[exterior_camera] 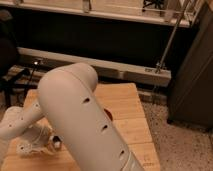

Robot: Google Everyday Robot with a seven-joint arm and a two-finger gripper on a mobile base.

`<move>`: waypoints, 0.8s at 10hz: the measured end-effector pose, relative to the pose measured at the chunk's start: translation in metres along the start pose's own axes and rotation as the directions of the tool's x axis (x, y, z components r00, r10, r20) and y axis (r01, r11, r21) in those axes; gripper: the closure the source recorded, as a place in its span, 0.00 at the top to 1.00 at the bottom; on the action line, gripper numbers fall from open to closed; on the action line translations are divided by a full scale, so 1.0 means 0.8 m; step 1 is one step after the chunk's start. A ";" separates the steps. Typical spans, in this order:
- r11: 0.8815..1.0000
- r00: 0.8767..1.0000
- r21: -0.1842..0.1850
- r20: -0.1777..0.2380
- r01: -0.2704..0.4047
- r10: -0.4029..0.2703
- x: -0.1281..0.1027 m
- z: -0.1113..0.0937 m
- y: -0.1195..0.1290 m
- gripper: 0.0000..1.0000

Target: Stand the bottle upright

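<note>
Progress: we cannot confirm the bottle upright. The arm [80, 115] fills the middle of the view and blocks much of the surface [125, 107]. The gripper [36, 146] sits low at the near-left corner of the surface, right down on the wood. We see no bottle clearly; our guess is that it is at or under the gripper, hidden by pale arm parts. We judge standing it up still left. Gripper part open; any hold: cannot tell.

One cam only, set high, looks fwd & down over the arm [80, 110] onto table [127, 125]; arm v. close, fills centre; gripper [37, 145] sits bottom left.
</note>
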 end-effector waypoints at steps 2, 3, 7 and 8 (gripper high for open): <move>1.000 1.000 -0.004 -0.004 0.002 -0.002 -0.001 0.003 0.002 0.65; 1.000 1.000 -0.007 -0.010 0.001 -0.001 0.000 0.006 0.002 0.65; 1.000 1.000 -0.014 -0.024 -0.001 0.001 0.000 0.011 0.003 0.65; 1.000 1.000 -0.016 -0.026 -0.002 0.002 -0.001 0.011 0.004 0.65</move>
